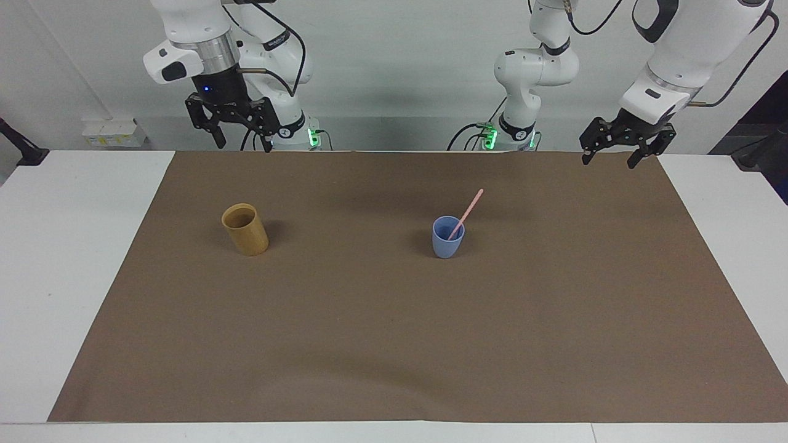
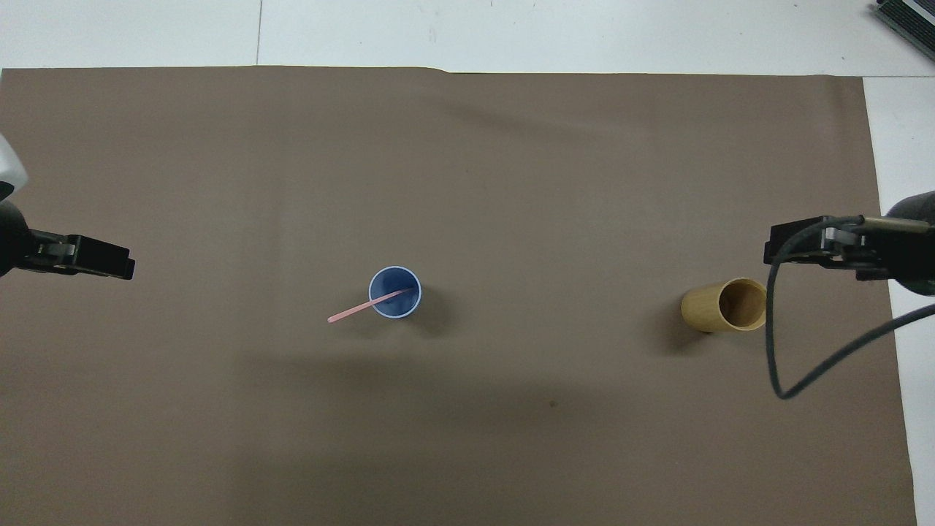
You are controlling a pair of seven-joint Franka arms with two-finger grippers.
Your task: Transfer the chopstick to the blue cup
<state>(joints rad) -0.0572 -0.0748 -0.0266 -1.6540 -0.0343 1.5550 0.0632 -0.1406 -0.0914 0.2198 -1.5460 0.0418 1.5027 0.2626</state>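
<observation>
We've got both grippers up over the mat's (image 1: 554, 320) two ends, right gripper (image 1: 236, 128) and left gripper (image 1: 620, 149) wide open, holding nothing. Between them, the chopstick (image 1: 468, 211) leans in the blue cup (image 1: 446, 241); the bamboo cup (image 1: 246, 232) sits toward the right arm's end.

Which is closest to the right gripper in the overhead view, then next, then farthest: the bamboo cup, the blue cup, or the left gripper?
From the right gripper:
1. bamboo cup, just beside it, at the right arm's end.
2. blue cup, mid-mat, chopstick leaning in it.
3. left gripper, at the left arm's end.
</observation>
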